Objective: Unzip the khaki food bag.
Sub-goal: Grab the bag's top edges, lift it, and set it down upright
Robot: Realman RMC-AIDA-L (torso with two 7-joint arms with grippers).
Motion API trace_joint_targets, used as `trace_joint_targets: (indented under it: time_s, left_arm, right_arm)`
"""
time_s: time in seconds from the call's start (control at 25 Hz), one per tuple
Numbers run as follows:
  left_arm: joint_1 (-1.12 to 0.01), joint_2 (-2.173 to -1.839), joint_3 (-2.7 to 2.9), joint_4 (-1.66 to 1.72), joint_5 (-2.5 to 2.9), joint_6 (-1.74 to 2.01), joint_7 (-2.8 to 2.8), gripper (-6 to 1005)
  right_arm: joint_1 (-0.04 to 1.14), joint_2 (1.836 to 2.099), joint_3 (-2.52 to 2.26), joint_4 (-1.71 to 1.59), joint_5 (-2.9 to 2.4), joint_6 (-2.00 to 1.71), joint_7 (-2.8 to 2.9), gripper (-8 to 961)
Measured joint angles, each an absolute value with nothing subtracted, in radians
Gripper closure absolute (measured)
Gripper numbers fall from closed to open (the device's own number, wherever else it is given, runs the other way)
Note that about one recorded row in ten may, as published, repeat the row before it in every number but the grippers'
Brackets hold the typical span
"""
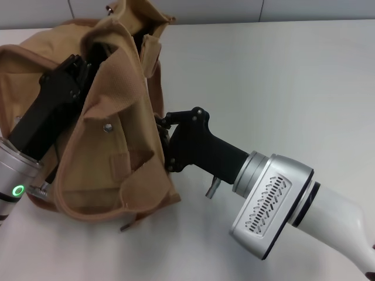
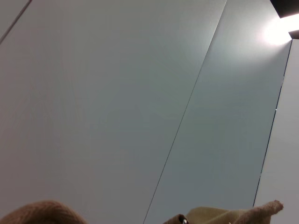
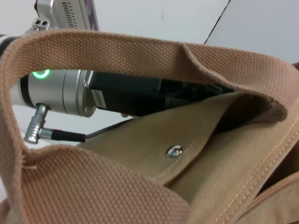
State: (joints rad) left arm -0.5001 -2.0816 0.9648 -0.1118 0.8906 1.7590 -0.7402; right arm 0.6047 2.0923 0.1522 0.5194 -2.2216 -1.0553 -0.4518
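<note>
Khaki food bag (image 1: 111, 146) slumped on white desk (image 1: 281, 88), between both pincers. Left pincer (image 1: 88, 61) buried in bag's top folds; right pincer (image 1: 163, 137) against its side. Grip of either: cannot tell.

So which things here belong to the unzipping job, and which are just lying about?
Job:
- khaki food bag, slumped on the table
- left tool, reaching into the bag's folds
- right tool, at the bag's side

Lying about:
- nothing else besides the white table
</note>
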Motion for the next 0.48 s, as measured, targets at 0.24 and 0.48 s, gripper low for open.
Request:
trace_joint_targets:
  time_s: [0.24, 0.48]
  left_arm:
    - [-0.484, -2.082, 0.908, -0.104, 0.886, 1.776, -0.744, 911]
    - [-0.434, -2.082, 0.732, -0.109, 0.884, 1.782, -0.744, 909]
  right_arm:
    - [0.601, 2.092, 0.148, 0.497, -2.222, -1.054, -0.448, 923]
    - [0.585, 2.092, 0.146, 0.473, -2.222, -1.054, -0.446, 890]
